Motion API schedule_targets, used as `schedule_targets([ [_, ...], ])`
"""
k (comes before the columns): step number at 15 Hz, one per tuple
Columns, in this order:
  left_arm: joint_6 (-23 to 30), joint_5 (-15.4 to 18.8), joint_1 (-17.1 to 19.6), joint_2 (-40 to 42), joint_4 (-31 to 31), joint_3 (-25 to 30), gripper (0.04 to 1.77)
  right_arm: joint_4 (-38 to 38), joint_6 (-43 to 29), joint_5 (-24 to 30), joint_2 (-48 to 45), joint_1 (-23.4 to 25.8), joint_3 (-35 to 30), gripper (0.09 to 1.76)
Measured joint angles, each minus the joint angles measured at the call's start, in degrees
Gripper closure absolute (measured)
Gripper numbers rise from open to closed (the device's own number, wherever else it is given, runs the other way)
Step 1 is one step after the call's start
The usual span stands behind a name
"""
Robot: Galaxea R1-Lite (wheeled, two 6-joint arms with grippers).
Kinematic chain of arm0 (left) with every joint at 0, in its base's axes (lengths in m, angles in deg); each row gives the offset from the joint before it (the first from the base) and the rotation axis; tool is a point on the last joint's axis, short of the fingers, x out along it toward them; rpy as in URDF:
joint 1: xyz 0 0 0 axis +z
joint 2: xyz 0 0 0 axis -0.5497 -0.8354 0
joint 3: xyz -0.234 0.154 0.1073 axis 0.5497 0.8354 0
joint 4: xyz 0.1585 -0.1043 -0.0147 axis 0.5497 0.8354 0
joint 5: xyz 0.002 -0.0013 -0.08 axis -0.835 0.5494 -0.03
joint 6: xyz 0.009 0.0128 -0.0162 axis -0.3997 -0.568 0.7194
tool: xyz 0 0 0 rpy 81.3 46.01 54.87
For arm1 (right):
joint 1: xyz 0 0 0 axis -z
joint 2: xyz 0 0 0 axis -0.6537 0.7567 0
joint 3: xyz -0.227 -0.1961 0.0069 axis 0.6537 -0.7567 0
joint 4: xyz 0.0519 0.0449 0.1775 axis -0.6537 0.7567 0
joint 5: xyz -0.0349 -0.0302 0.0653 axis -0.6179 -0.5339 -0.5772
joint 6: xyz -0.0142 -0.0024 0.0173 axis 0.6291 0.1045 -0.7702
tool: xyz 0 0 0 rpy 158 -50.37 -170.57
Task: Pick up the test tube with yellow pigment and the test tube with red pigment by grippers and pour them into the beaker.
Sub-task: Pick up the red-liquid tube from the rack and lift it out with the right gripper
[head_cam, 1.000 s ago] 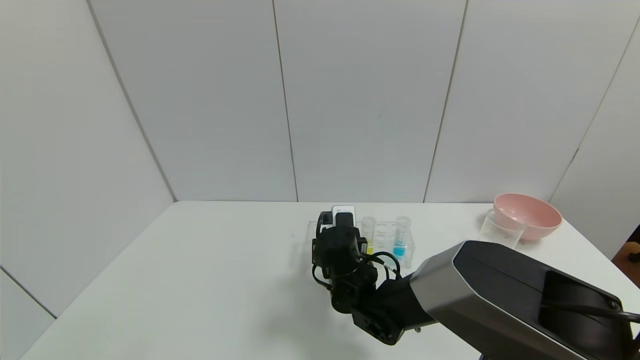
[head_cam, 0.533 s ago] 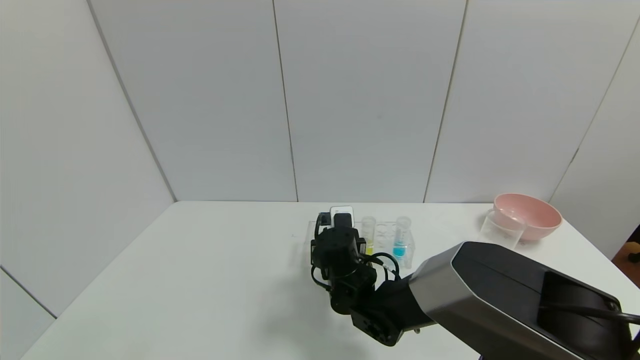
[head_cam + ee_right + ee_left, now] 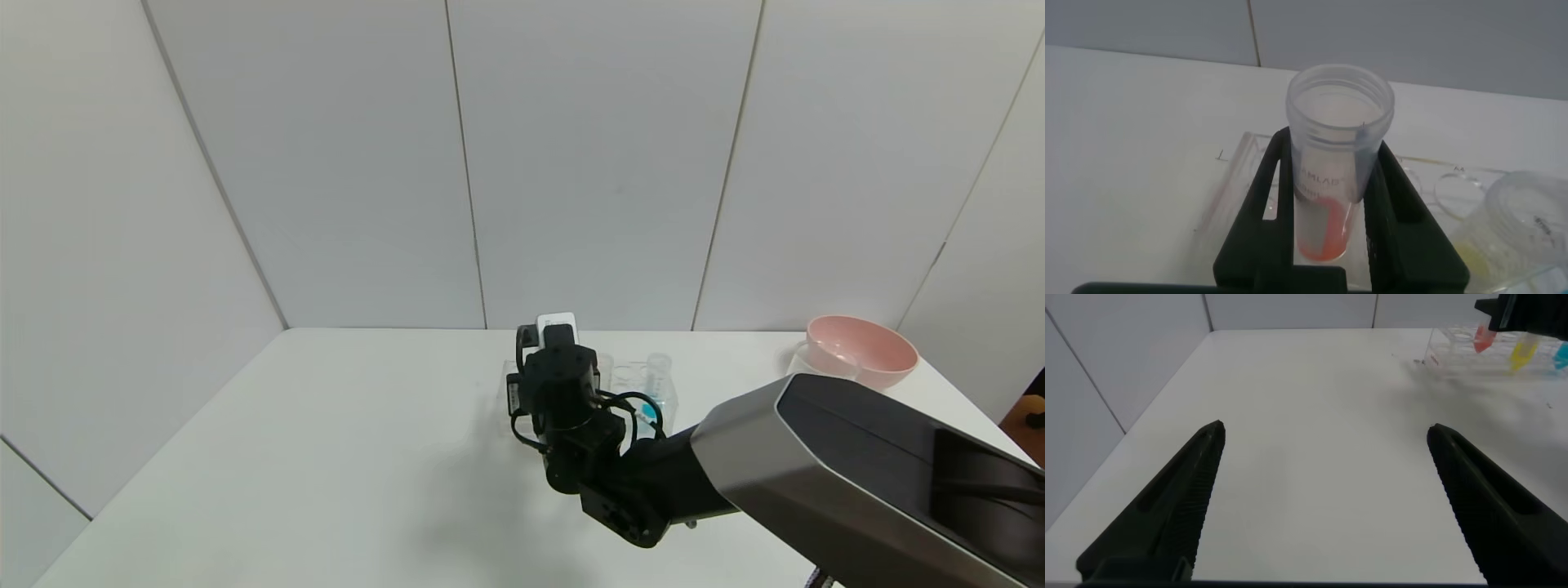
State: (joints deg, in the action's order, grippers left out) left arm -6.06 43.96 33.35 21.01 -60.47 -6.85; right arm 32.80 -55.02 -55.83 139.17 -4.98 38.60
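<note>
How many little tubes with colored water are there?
3. The test tube with red pigment is gripped by the right end effector just above the clear rack. The test tube with yellow pigment and the blue tube stand in the rack.

Head view: right gripper [image 3: 558, 347] fingers hidden behind own wrist housing; test tube with red pigment [image 3: 1337, 159] unseen there. Test tube with yellow pigment [image 3: 605, 363] mostly hidden behind wrist (only rim shows). Beaker [image 3: 816, 363] partly covered by forearm. Left gripper [image 3: 1323, 498] fingers cut off at picture's edge.
</note>
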Motion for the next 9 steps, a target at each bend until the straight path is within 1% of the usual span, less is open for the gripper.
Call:
schedule_targets([
  [6, 0.00, 0.00, 0.00, 0.00, 0.00, 0.00, 0.05, -0.04, 2.52, 0.11, -6.45, 0.74, 0.05, 1.29],
  [9, 0.00, 0.00, 0.00, 0.00, 0.00, 0.00, 0.05, 0.60, 2.99, 0.20, -10.95, 2.32, -0.59, 1.29],
])
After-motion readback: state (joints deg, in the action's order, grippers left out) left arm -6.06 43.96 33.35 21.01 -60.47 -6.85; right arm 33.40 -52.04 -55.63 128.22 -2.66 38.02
